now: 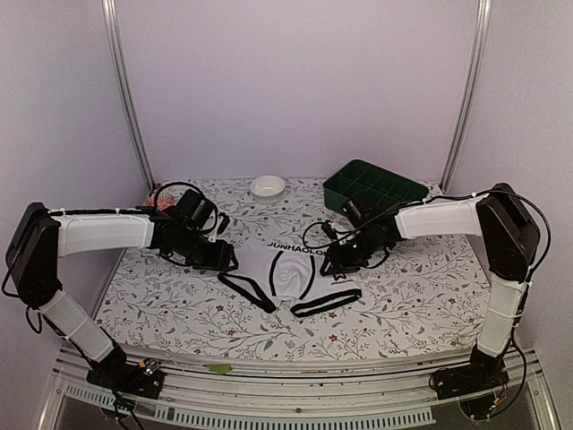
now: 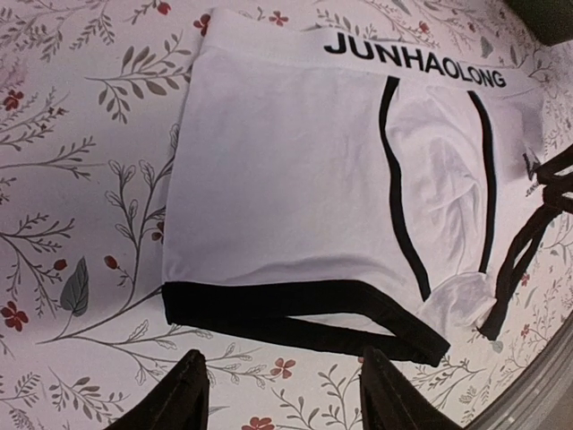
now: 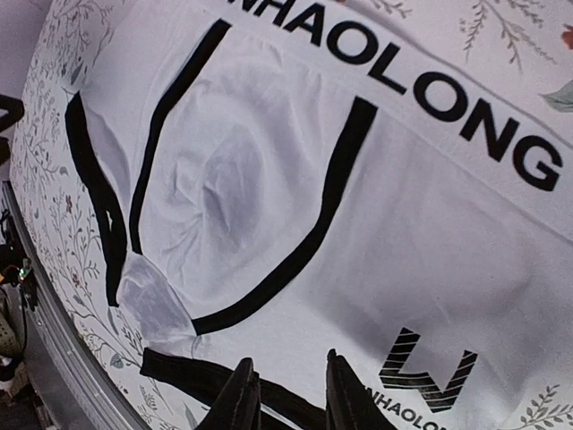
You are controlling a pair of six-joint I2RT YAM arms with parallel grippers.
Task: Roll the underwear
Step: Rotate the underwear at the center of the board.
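Underwear lies flat — left fingers wide, right fingers narrow (only tips visible), neither holding it.

Underwear lying flat on floral tablecloth, filling most of view. White waistband running along top, black letters "NHAOLONG" showing. Black U-shaped stripe curving round front pouch, fabric wrinkling there. Black leg hem trailing at bottom left. Right gripper hovering at bottom edge, jaws standing narrowly apart over hem; possibly touching fabric, hard telling from here. Black striped logo sitting just beside gripper.
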